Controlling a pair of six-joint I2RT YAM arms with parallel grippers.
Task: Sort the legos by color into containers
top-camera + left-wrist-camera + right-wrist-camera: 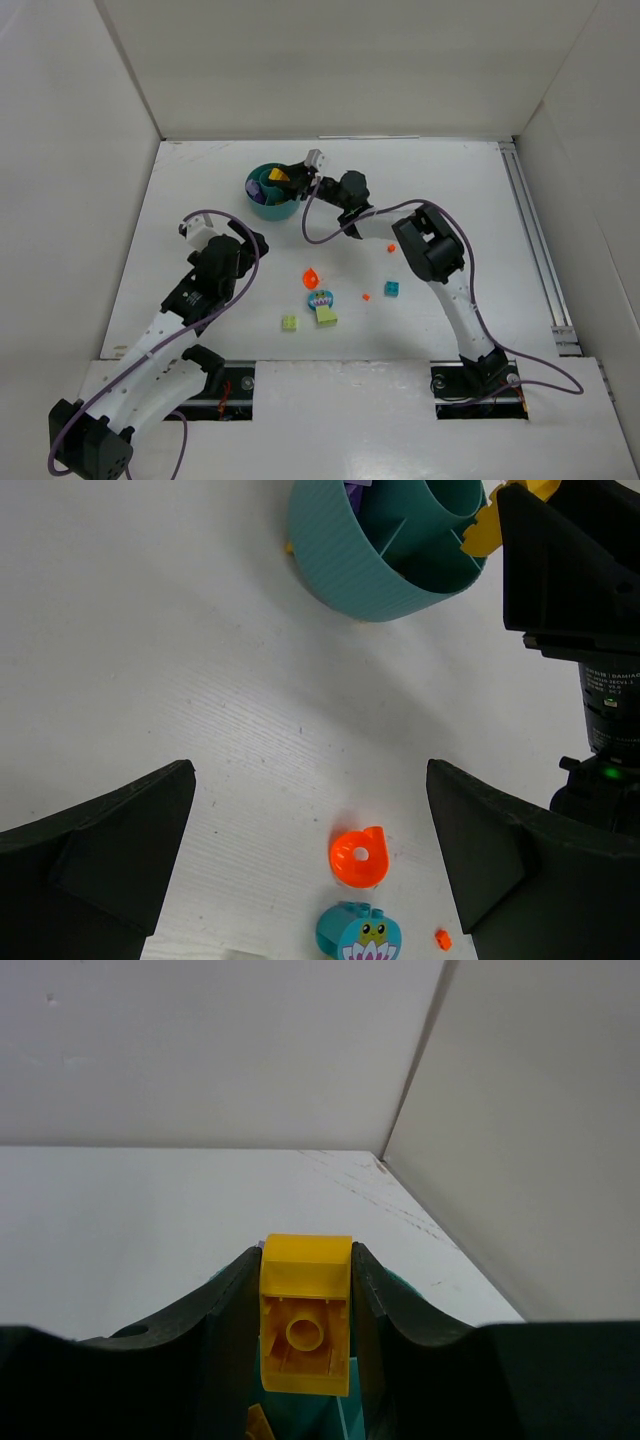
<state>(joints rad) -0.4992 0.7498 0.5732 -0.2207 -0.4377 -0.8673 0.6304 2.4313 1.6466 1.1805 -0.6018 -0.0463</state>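
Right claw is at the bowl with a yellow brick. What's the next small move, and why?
Probably open the right claw and let the yellow brick drop. It is pinched in the claw right above the teal bowl, and another yellow bit seems to lie in the section underneath.

yellow lego (305,1312): gripped above teal bowl (270,192) | orange lego (311,277), teal lego (392,288), lime lego (289,323): loose, outside bowl

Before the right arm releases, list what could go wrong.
1. The yellow brick in the right pincer hangs over the narrow wedges of the bowl. If dropped, it may land with the wrong color or bounce out.
2. The pincer sits close to the rim, so pulling away could nudge the bowl.
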